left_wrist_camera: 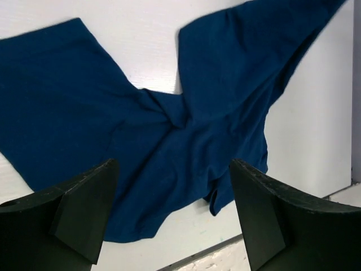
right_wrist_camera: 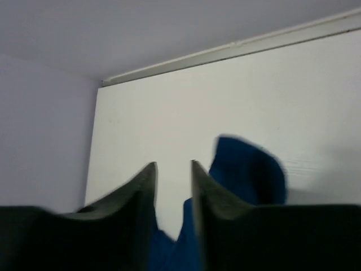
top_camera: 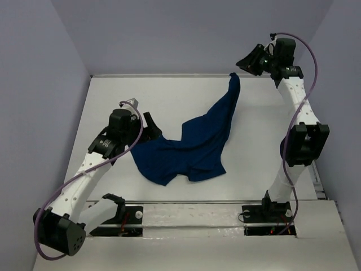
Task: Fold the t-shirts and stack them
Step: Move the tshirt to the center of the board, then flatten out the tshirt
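The dark navy t-shirt (top_camera: 192,148) lies crumpled on the white table, bunched at the middle, with one long strip still in the air, dropping from my right gripper. No print shows on it. My left gripper (top_camera: 151,129) hovers over the shirt's left edge with its jaws wide open and empty; the shirt (left_wrist_camera: 169,124) fills the left wrist view beneath them. My right gripper (top_camera: 250,61) is raised just beyond the strip's tip. Its jaws (right_wrist_camera: 172,169) stand slightly apart, with blurred navy cloth (right_wrist_camera: 248,169) below and behind them.
Grey walls enclose the table on the left, back and right. The table's near edge, with a metal rail (top_camera: 192,202), runs in front of the shirt. The back edge of the table (right_wrist_camera: 225,48) shows in the right wrist view.
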Controlling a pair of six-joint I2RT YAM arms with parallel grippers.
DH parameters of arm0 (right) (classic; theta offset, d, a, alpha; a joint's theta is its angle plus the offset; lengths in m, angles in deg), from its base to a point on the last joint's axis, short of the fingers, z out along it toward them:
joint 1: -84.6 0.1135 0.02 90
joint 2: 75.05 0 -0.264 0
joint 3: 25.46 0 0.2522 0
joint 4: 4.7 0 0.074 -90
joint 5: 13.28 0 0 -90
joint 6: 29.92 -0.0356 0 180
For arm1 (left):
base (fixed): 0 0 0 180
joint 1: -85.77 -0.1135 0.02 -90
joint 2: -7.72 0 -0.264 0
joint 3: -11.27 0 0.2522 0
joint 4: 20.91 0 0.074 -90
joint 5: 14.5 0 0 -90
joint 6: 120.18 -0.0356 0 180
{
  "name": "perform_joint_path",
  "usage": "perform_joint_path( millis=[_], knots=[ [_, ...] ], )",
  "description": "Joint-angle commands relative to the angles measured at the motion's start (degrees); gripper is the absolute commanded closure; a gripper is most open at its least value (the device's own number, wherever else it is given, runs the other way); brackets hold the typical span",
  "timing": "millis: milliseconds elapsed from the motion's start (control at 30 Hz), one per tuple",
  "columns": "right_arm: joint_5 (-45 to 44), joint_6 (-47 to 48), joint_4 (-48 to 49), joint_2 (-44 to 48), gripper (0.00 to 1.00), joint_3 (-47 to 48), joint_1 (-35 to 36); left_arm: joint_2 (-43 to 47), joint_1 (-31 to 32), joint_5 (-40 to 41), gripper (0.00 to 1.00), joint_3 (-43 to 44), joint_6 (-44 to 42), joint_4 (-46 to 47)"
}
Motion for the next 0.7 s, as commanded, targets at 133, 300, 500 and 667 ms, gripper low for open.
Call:
perform_joint_path(
  millis=[133,300,500,667],
  knots=[
    [-10.6,10.8,-8.1,3.8,0.0,8.5,11.2,-9.4,1.8,-5.1,0.23,1.5,-2.3,12.7],
    [-10.1,2.6,4.1,23.1,0.71,-28.2,12.7,-22.5,1.9,-5.5,0.41,7.1,-4.6,15.6],
    [-13.4,-2.3,3.0,42.4,0.78,-54.5,25.5,-39.0,3.0,-9.5,0.48,17.3,-7.4,15.8],
    [-14.7,-9.8,0.2,53.0,0.27,-67.3,29.7,-48.8,3.5,-10.6,0.47,21.6,-7.8,16.6]
  ],
)
